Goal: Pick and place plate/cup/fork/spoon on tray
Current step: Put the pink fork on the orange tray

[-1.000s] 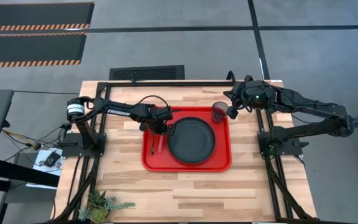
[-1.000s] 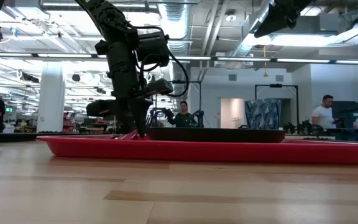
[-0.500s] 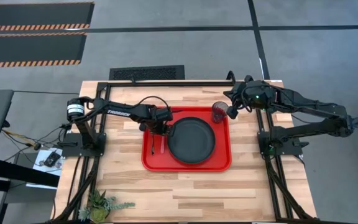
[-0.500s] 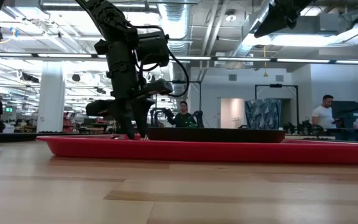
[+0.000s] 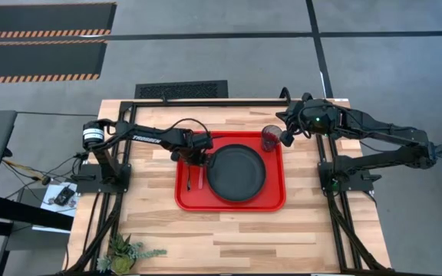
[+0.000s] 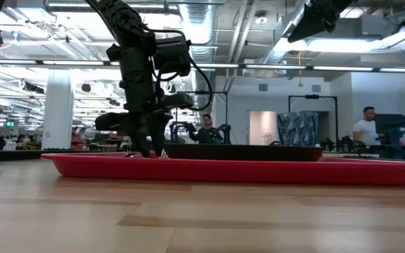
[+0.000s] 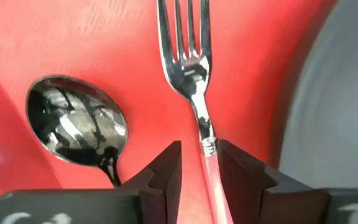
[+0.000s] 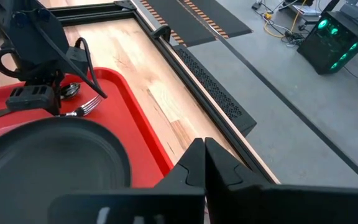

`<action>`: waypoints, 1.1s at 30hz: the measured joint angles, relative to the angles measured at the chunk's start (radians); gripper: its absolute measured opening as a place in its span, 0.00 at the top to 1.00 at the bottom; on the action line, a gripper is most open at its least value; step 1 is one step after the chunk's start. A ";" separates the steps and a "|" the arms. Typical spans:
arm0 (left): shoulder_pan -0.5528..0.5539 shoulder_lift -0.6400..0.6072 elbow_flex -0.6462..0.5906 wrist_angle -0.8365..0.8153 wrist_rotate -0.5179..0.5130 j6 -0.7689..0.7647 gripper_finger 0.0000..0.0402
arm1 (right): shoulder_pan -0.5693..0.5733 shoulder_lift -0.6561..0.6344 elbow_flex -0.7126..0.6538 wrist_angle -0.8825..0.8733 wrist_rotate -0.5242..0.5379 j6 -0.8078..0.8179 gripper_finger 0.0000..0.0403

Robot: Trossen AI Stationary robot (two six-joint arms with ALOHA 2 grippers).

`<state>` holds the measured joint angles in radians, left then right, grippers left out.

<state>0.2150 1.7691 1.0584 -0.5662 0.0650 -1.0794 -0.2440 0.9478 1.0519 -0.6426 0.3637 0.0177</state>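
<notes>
On the red tray, the left gripper [image 7: 197, 163] stands slightly open astride the fork [image 7: 191, 81], fingers flanking its handle, gripping nothing.

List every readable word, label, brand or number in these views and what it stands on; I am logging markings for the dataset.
Left arm: pale lettering along the link, too small to read.
Left pincer body: pale marks at the picture's edge, cut off, unreadable.
Tray, plate, cup, fork, spoon: no text visible.
Room behind: no legible signs.
</notes>
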 joint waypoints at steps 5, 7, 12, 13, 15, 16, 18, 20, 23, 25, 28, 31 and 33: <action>-0.012 0.000 0.000 0.004 -0.033 -0.013 0.78 | 0.000 0.000 0.000 0.000 0.000 0.000 0.97; -0.022 0.000 0.000 0.005 -0.055 -0.029 0.78 | 0.000 0.000 0.000 0.000 0.000 -0.001 0.97; -0.029 0.000 0.000 0.008 -0.068 -0.034 0.78 | 0.000 0.000 0.000 0.000 0.000 -0.002 0.97; -0.030 0.000 0.000 0.008 -0.071 -0.034 0.78 | 0.000 0.000 0.000 0.000 0.000 -0.002 0.97; -0.032 0.000 0.000 0.008 -0.074 -0.035 0.78 | 0.000 0.000 0.000 0.000 0.000 -0.003 0.97; -0.032 0.000 0.000 0.009 -0.074 -0.035 0.78 | 0.000 0.000 0.000 0.000 0.000 -0.003 0.97; -0.032 0.000 0.000 0.022 -0.073 -0.035 0.78 | 0.000 0.000 0.000 0.000 0.000 -0.003 0.97; -0.032 0.000 0.000 0.031 -0.073 -0.034 0.78 | 0.000 0.000 0.000 0.000 0.000 -0.003 0.97; -0.032 0.000 0.000 0.029 -0.082 -0.034 0.78 | 0.000 0.000 0.000 0.000 0.000 -0.003 0.97; -0.032 0.000 0.000 0.028 -0.090 -0.033 0.78 | 0.000 0.000 0.000 0.001 0.000 -0.003 0.97; -0.032 0.000 0.000 0.027 -0.090 -0.032 0.78 | 0.000 0.000 0.000 0.001 0.000 -0.003 0.97; -0.034 0.000 0.000 0.027 -0.109 -0.029 0.78 | 0.000 0.000 0.000 0.001 0.000 -0.003 0.97; -0.034 0.000 0.000 0.027 -0.119 -0.030 0.78 | 0.000 0.000 0.000 0.001 0.000 -0.003 0.97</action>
<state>0.1806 1.7691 1.0584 -0.5388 -0.0536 -1.1091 -0.2440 0.9478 1.0523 -0.6418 0.3637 0.0149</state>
